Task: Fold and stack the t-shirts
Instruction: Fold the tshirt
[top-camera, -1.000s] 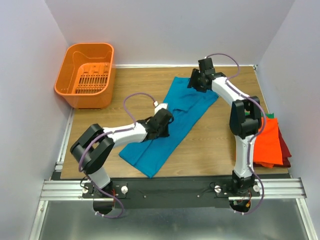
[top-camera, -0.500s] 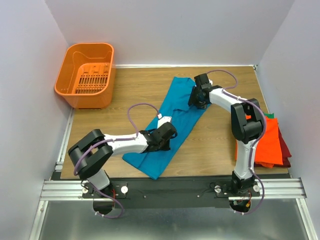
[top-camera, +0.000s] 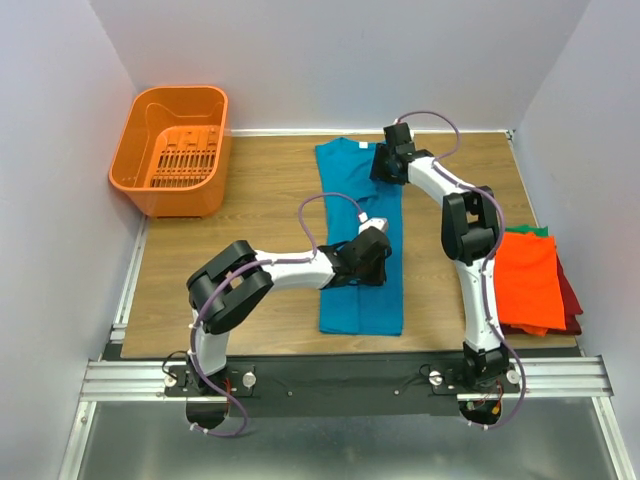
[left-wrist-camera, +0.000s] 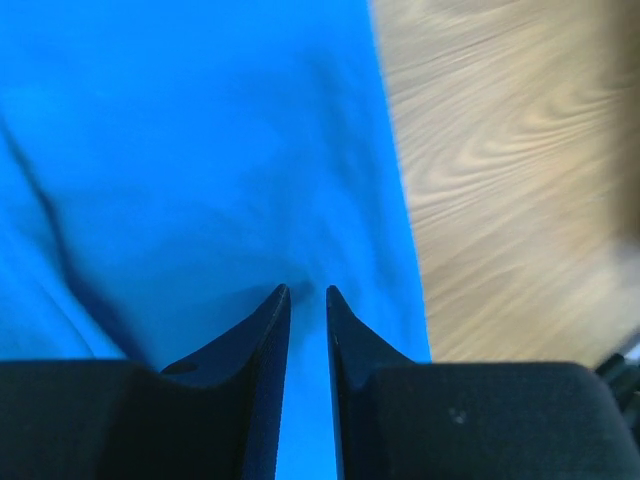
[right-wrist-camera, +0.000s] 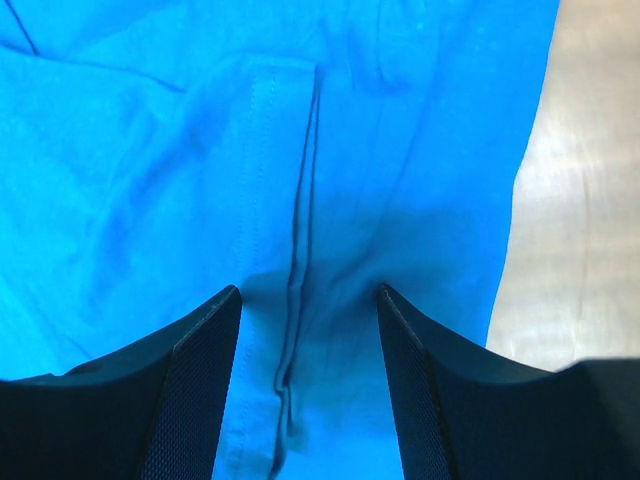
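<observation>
- Overhead view: teal-blue t-shirt (top-camera: 360, 300) lies on the worktop (top-camera: 260, 200) as a long narrow strip, running from the far edge back toward the arm bases, its long sides already folded in.
- The left end effector (top-camera: 372, 252) sits on its middle and the right end effector (top-camera: 385, 165) on its far end. By my reading, the two press on the strip to set it straight for the next crosswise fold.
- At the right edge an orange t-shirt (top-camera: 525, 280) lies folded over a dark red t-shirt (top-camera: 572, 295), with a green t-shirt (top-camera: 535, 231) peeking out behind. This looks like the stack the teal one will join.
- The orange basket (top-camera: 135, 160) stands well apart at the far left.
- Left wrist view: the left end effector (left-wrist-camera: 306, 292) is clenched almost together, pressing on cloth near the t-shirt's right edge, beside bare worktop (left-wrist-camera: 500, 200). Shadowed creases run toward the tips.
- Right wrist view: the right end effector (right-wrist-camera: 308, 290) stands wider, straddling a bunched ridge of the t-shirt where a stitched hem (right-wrist-camera: 305, 180) runs down between the jaws. The cloth puckers at both tips.
</observation>
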